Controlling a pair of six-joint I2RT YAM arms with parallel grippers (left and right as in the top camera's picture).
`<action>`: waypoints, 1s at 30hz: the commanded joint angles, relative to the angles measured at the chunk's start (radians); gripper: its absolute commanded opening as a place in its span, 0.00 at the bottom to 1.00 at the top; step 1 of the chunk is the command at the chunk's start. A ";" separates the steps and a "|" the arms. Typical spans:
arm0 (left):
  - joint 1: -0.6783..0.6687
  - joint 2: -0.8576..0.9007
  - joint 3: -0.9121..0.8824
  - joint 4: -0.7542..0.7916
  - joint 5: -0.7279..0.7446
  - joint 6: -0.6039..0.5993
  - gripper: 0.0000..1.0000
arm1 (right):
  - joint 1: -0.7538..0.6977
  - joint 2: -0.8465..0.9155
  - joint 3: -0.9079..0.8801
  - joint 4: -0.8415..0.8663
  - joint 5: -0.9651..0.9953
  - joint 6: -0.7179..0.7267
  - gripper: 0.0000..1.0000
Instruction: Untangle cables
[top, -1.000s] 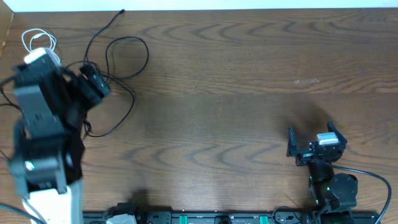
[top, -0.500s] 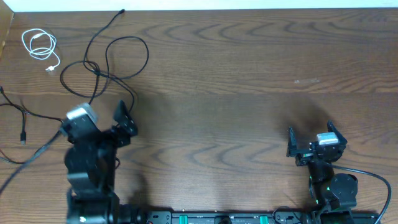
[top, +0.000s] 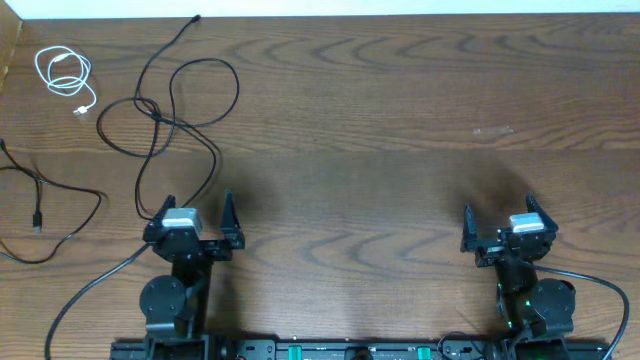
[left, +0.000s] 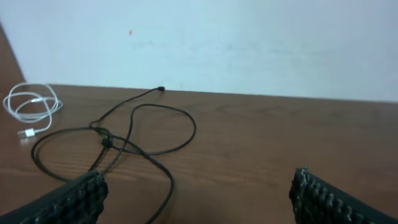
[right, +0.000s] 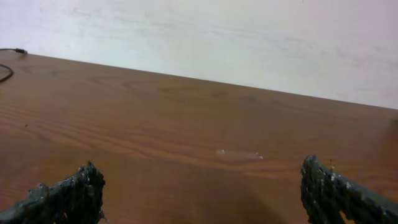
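A long black cable (top: 170, 110) lies in loose crossing loops at the back left of the table; it also shows in the left wrist view (left: 134, 140). A coiled white cable (top: 65, 75) lies at the far back left, seen too in the left wrist view (left: 31, 109). Another black cable (top: 45, 210) with a plug curls at the left edge. My left gripper (top: 190, 215) is open and empty near the front edge, just in front of the looped black cable. My right gripper (top: 505, 220) is open and empty at the front right, far from all cables.
The wooden table (top: 380, 130) ends at a white wall along its back edge. A small pale smudge (top: 493, 129) marks the tabletop at the right. The arms' own black leads run off the front edge near each base.
My left arm has drawn back from the cables at the back left to the front edge. The white coil and left-edge black cable are now uncovered. The right arm has not moved.
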 joint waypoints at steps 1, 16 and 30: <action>-0.003 -0.048 -0.049 0.010 0.040 0.101 0.96 | -0.006 0.000 -0.002 -0.005 0.008 -0.010 0.99; -0.003 -0.092 -0.110 -0.079 0.037 0.140 0.96 | -0.006 0.000 -0.002 -0.005 0.008 -0.010 0.99; -0.003 -0.090 -0.110 -0.076 0.037 0.107 0.96 | -0.006 0.000 -0.002 -0.005 0.008 -0.010 0.99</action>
